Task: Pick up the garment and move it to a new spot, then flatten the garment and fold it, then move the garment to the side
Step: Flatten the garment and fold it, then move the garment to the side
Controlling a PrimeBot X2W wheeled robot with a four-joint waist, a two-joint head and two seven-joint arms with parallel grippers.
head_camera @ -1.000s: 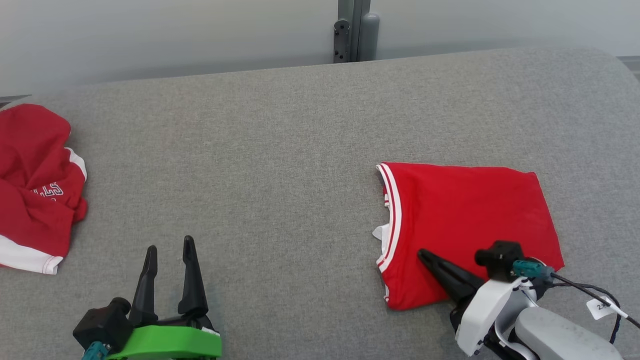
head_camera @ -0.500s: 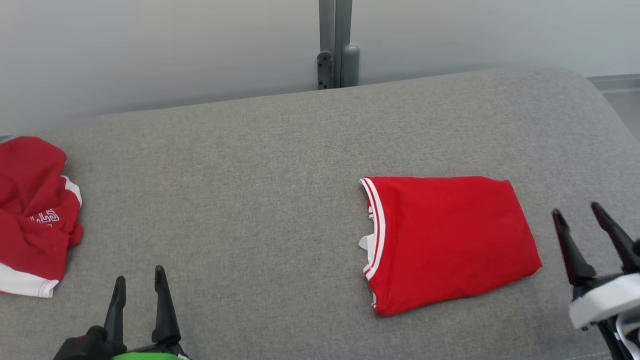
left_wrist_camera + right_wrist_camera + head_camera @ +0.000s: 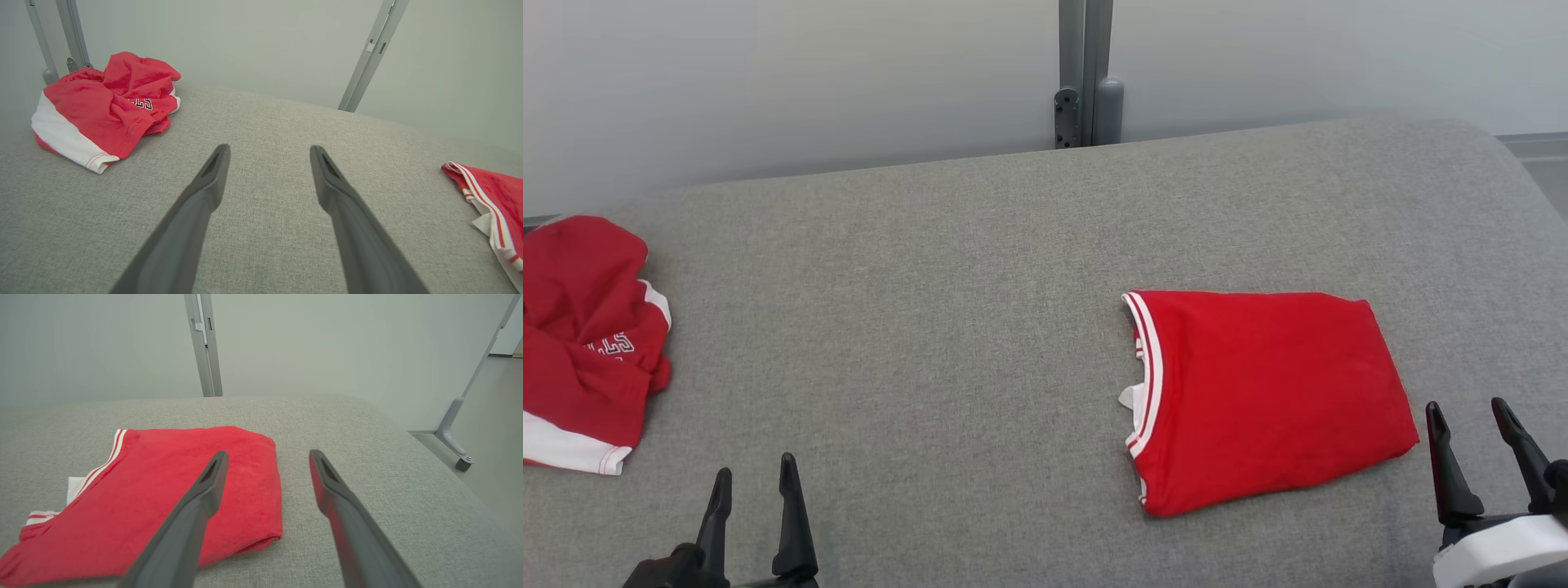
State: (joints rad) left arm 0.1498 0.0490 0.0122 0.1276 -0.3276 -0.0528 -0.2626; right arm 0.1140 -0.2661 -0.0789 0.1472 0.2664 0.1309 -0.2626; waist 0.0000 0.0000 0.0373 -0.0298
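Observation:
The folded red garment [image 3: 1262, 392] with white-striped trim lies flat on the right half of the grey padded table [image 3: 947, 310]; its far edge shows in the right wrist view [image 3: 171, 490] and a corner of it in the left wrist view [image 3: 494, 200]. Just right of it, near the front edge, my right gripper [image 3: 1470, 412] stands open and empty, apart from the cloth. At the lower left my left gripper [image 3: 754, 476] is open too, with bare table between its fingers [image 3: 212, 179].
A second red garment [image 3: 584, 343] with a white hem and lettering lies crumpled at the table's far left [image 3: 106, 102]. A grey metal post [image 3: 1085, 73] stands behind the table. The table's rounded right end drops to the floor [image 3: 490, 457].
My right gripper has let go of the folded garment, opened and drawn back to the lower right. The head camera has shifted. The left gripper sits lower in view.

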